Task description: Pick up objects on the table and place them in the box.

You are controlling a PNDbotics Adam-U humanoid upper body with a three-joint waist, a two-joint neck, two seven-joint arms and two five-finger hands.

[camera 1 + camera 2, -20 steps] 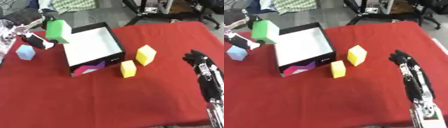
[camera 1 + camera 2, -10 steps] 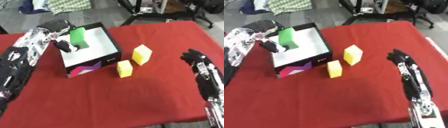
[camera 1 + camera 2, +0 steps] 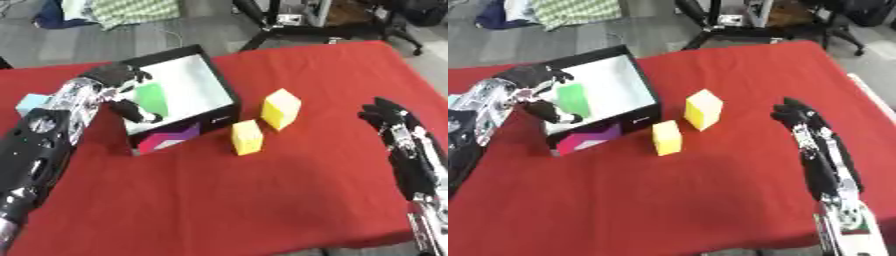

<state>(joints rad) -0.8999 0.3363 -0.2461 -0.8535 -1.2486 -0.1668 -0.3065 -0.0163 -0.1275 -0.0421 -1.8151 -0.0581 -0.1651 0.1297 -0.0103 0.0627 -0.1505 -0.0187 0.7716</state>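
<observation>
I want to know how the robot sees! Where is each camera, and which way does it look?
Left eye view: in the robot's head, looking down at the red table; the left hand is at the box by a green block, the right hand rests open at the right.
Right eye view: beside it in the head, facing the same way, showing the same arms.
Both share the box, two yellow blocks and both hands; the left eye view shows more of a light blue block.
</observation>
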